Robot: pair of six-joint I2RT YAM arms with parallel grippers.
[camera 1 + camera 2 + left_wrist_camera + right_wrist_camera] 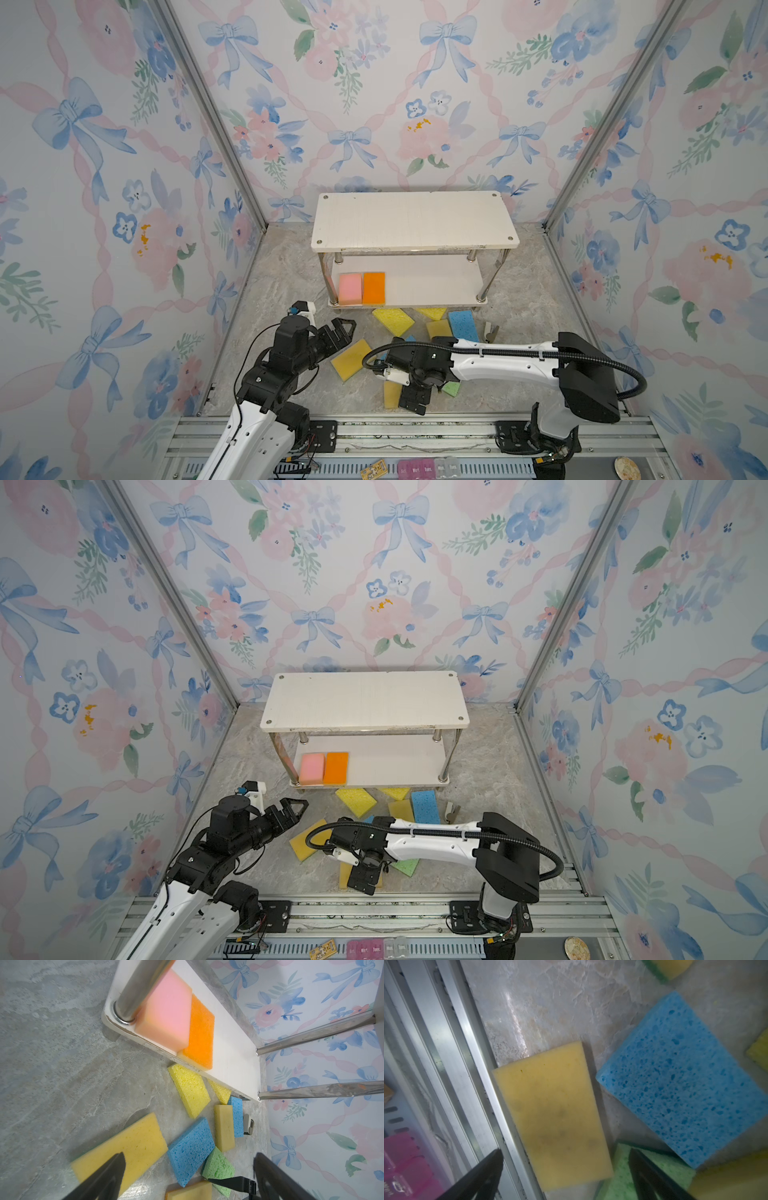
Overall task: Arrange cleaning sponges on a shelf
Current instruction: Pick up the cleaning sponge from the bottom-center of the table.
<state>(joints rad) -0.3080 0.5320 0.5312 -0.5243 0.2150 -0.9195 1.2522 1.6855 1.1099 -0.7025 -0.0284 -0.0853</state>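
The right wrist view shows a mustard yellow sponge [552, 1115] lying flat on the floor [550, 1001], right against the metal rail [477, 1076]. It looks soft, light and squishy, so it should be easy to lift. I think the best place to pinch it is across its two long sides, near the middle. A blue sponge [675, 1084] and a green sponge [614, 1182] lie close by. The right gripper [564, 1154] hangs over it with its jaws wide apart, holding nothing. In a top view, the right arm [498, 357] reaches low across the floor. The left gripper [345, 328] is wide and empty too, near the shelf [432, 286], where a pink sponge [350, 289] and an orange sponge [374, 287] sit side by side.
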